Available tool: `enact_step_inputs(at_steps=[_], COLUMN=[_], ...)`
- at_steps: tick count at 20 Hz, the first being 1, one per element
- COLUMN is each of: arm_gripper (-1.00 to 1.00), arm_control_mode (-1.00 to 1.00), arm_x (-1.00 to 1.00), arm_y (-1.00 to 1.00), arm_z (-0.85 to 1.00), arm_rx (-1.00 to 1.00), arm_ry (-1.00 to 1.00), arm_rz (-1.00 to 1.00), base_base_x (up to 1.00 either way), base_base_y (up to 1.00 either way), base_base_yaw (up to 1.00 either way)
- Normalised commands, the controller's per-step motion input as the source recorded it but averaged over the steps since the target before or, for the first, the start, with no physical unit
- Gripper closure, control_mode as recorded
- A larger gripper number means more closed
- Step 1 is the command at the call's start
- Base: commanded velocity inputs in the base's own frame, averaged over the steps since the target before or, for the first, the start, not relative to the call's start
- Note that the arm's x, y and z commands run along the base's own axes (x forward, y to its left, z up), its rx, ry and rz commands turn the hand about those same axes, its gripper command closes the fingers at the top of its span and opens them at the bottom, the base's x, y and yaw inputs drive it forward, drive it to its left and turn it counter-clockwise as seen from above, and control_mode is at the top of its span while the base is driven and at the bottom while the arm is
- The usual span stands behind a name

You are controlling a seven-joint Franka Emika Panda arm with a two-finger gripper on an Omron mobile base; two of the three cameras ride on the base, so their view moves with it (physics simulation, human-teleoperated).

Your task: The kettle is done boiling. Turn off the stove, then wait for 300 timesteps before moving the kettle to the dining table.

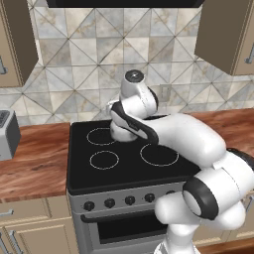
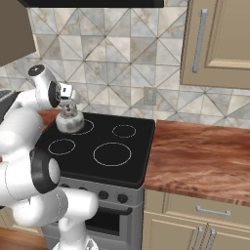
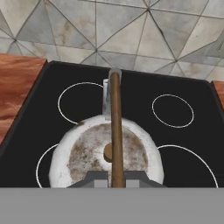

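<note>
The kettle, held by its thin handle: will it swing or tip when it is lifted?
The kettle hangs from one thin arched handle, so it may swing under the shut gripper. Its squat, rounded body probably sets down stably. The metal looks stiff, though smooth, and could slide on the glass stove.

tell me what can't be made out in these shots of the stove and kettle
- Small rounded silvery-white metal kettle: mostly hidden behind the white arm in the left base view.
- Kettle base: hand view looks down at a slant, so contact with the black glass-topped steel stove can't be judged.
- Black front knobs: too small in either base view to read their settings.
- Gripper: jaws cut off by the hand view's lower edge.
</note>
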Motion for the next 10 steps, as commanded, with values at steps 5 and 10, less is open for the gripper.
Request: enact_step_inputs(at_steps=[5, 10], arm_gripper=[1.00, 1.00], arm_control_mode=[-1.00, -1.00], arm_x=[-0.34, -0.05], arm_y=[-0.15, -0.04], arm_z=[0.26, 0.19], arm_rx=[0.00, 0.00], arm_ry=[0.00, 0.00], arm_rz=[-0.02, -0.03], base_base_x=[0.00, 0.00], base_base_y=[0.00, 0.00], base_base_yaw=[0.00, 0.00])
